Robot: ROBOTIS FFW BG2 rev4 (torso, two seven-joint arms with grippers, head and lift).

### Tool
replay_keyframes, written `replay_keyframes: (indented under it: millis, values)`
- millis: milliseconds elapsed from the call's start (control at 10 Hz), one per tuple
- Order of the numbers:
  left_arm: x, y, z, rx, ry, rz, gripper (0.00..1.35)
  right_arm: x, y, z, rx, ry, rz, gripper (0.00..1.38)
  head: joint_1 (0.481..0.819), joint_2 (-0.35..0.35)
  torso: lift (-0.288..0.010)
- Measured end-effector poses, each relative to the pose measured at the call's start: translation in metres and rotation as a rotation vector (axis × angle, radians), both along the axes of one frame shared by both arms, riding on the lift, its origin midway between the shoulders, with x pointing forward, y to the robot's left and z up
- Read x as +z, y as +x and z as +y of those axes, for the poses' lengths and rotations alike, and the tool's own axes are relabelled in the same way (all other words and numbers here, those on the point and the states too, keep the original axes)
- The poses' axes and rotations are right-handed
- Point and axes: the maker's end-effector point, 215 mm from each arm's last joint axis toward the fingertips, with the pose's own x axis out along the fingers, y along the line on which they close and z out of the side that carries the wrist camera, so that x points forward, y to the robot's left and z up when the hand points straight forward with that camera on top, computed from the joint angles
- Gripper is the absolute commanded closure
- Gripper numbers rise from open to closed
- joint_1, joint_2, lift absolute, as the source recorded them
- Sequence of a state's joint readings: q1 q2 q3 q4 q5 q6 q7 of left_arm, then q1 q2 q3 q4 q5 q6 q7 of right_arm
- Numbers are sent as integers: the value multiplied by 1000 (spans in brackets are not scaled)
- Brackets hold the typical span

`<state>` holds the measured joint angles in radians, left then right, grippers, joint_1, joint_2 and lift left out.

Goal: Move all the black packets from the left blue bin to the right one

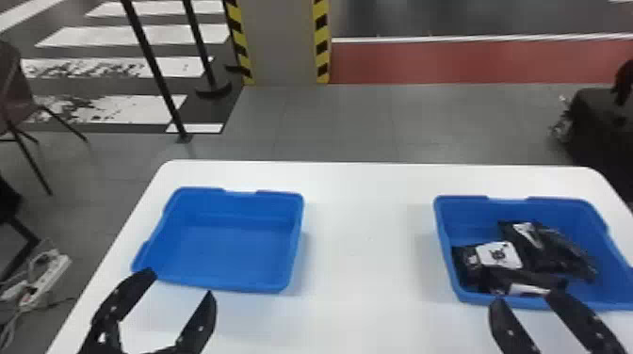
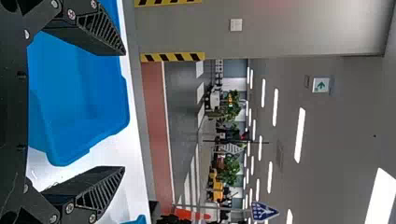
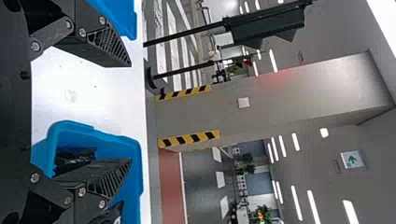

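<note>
Left gripper and right gripper: both released, flat black fingers apart. Creased black packets with pale labels lie within right blue bin. Smooth, round-cornered left blue bin sits on white table.

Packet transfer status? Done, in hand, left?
Done: the black packets lie piled in the right blue bin.
In hand: nothing; left gripper and right gripper are both open with nothing between their fingers.
Left: apparently no packets to move, as the left blue bin looks empty.
</note>
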<state>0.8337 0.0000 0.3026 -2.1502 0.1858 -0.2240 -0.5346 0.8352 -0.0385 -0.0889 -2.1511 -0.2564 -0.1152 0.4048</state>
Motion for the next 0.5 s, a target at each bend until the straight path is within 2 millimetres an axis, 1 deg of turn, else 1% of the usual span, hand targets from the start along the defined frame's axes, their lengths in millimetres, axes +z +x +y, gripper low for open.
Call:
replay_keyframes:
  millis: [100,200,500]
  values:
    - [7,0,-1,-1,2,-15,170,-3,-2,2,1,1,9,332,695,135,-110]
    - [11,0,-1,0,2,-24,170,-3,-3,3,2,-3,9,332,695,136,-110]
    - [14,1,0,7,-3,-31,170,2,-6,-2,-21,-11,9,332,695,131,-110]
